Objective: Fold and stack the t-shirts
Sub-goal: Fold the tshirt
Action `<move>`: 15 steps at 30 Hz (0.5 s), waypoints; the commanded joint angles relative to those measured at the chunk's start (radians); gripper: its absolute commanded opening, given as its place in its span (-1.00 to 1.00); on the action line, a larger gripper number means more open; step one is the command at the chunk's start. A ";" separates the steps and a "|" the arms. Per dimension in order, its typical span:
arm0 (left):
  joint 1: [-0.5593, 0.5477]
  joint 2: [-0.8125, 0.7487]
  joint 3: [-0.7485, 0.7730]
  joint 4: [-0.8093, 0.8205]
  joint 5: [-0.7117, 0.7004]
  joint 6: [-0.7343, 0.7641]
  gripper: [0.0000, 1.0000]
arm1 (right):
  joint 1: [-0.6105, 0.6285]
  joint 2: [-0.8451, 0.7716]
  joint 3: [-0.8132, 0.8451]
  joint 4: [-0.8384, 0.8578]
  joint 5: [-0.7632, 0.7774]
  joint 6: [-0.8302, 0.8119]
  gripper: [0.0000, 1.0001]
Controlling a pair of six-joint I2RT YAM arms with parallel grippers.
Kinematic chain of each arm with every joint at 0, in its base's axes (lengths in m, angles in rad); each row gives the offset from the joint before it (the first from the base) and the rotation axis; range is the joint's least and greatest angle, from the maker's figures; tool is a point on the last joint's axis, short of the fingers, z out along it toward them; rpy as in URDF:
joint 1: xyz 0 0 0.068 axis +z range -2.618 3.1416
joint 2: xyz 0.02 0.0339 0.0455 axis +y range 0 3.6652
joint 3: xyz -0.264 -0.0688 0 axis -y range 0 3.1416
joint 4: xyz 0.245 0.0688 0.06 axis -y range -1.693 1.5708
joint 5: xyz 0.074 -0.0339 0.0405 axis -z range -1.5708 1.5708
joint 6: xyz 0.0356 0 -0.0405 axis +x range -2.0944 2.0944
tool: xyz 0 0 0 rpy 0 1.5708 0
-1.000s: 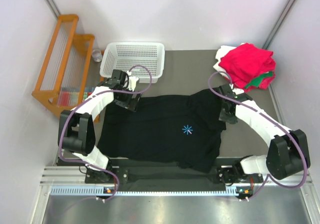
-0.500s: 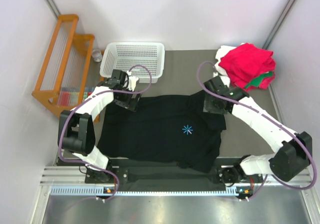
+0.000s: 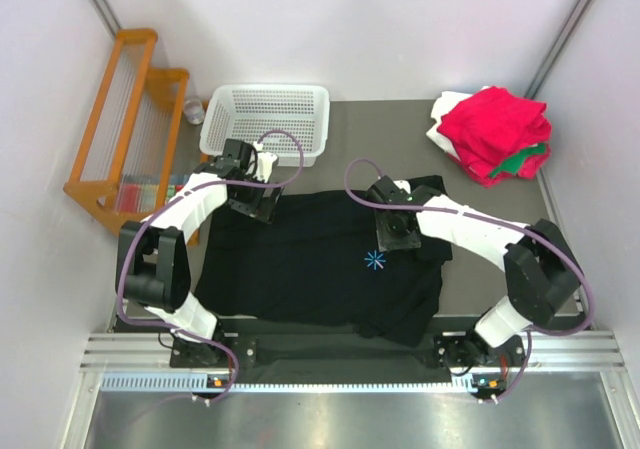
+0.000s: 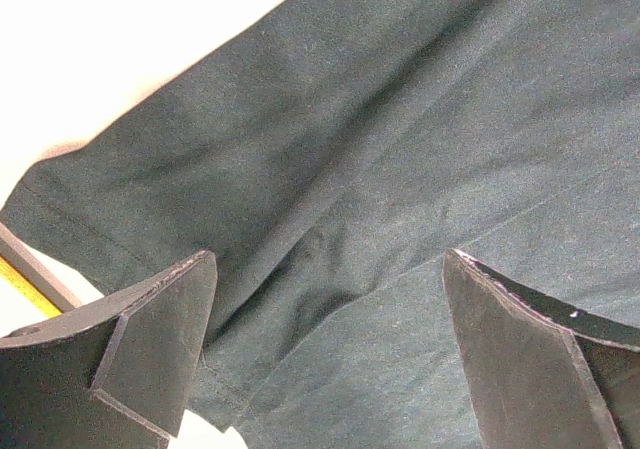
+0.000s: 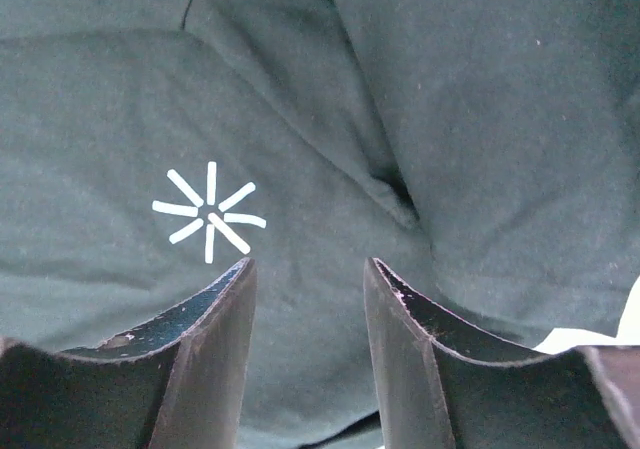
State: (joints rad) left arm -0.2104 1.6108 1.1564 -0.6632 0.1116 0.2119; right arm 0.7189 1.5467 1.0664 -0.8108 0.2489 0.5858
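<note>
A large black t-shirt (image 3: pixel 310 269) lies spread on the table, its light-blue starburst (image 3: pixel 375 260) facing up. My left gripper (image 3: pixel 262 206) hovers open over the shirt's far-left hem corner, and in the left wrist view that gripper (image 4: pixel 328 264) has only black cloth (image 4: pixel 400 119) below its jaws. My right gripper (image 3: pixel 393 234) sits low over the chest, just right of the starburst (image 5: pixel 208 212). In its wrist view the right gripper (image 5: pixel 308 265) has its jaws apart with nothing between them. Folded red (image 3: pixel 495 129), green (image 3: pixel 528 159) and white (image 3: pixel 447 129) t-shirts are stacked at the far right.
A white perforated basket (image 3: pixel 268 119) stands at the back, just beyond the left gripper. An orange rack (image 3: pixel 125 129) stands off the table's left side, with a small bottle (image 3: pixel 194 111) beside the basket. Bare table (image 3: pixel 480 229) shows to the right of the black shirt.
My right arm has swung left from the shirt's right sleeve to beside the starburst, and its jaws have come apart. The left arm has not moved.
</note>
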 commanded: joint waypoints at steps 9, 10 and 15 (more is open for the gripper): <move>-0.001 -0.043 0.019 0.004 -0.006 0.009 0.97 | -0.110 0.032 -0.051 0.090 0.013 -0.041 -0.12; -0.001 -0.043 0.020 0.002 -0.004 0.007 0.98 | -0.121 0.032 -0.055 0.096 0.015 -0.043 -0.13; -0.001 -0.040 0.023 0.002 -0.004 0.007 0.98 | -0.142 0.030 -0.074 0.110 0.007 -0.050 -0.13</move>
State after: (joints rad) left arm -0.2104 1.6100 1.1564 -0.6632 0.1112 0.2123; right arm 0.5907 1.5749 0.9989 -0.7364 0.2493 0.5526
